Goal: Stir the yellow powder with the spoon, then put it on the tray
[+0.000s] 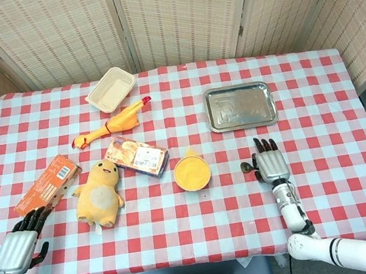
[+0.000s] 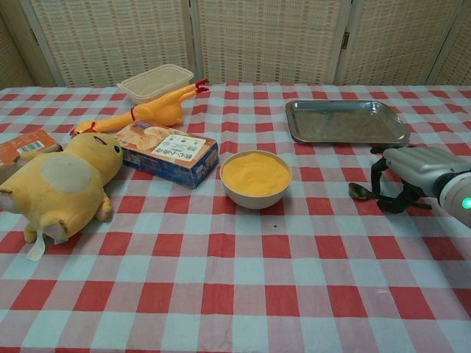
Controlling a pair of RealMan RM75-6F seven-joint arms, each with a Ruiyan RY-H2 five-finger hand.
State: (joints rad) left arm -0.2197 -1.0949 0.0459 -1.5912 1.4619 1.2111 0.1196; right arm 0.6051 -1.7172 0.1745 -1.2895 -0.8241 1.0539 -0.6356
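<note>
Step in hand: the spoon (image 2: 360, 191) is being taken up from the tabletop (image 1: 204, 230); judged so, since nothing has yet been stirred.
Right hand: the right hand (image 1: 270, 163) is being held low over the spoon, fingers (image 2: 377, 170) curled downward around the handle; whether the handle is actually being pinched cannot be told, as it is partly hidden under the hand.
Spoon: the bowl end and part of the handle are being shown, resting on the cloth just left of the right hand, between the hand and the bowl of yellow powder (image 1: 192, 172).
Powder: the bowl is sitting near the middle of the tabletop, full nearly to the rim, surface undisturbed.
Tray: the tray (image 1: 240, 106) is lying beyond the right hand, well apart from the bowl, nothing seen in it.
Left hand: the left hand (image 1: 21, 242) is being kept at the near left edge, fingers loosely bent, nothing in it.
Grasp advice: the handle should be pinched firmly before any lift, so the spoon is not being dragged along the cloth.
Carry advice: the spoon should be brought in from above the bowl and lowered shallowly.
Risk: the powder is being judged easy to spill, given the fill level; slow, small circles are advised.
Nearby clutter: the biscuit box (image 1: 136, 156) is lying just left of the bowl and should be avoided.
</note>
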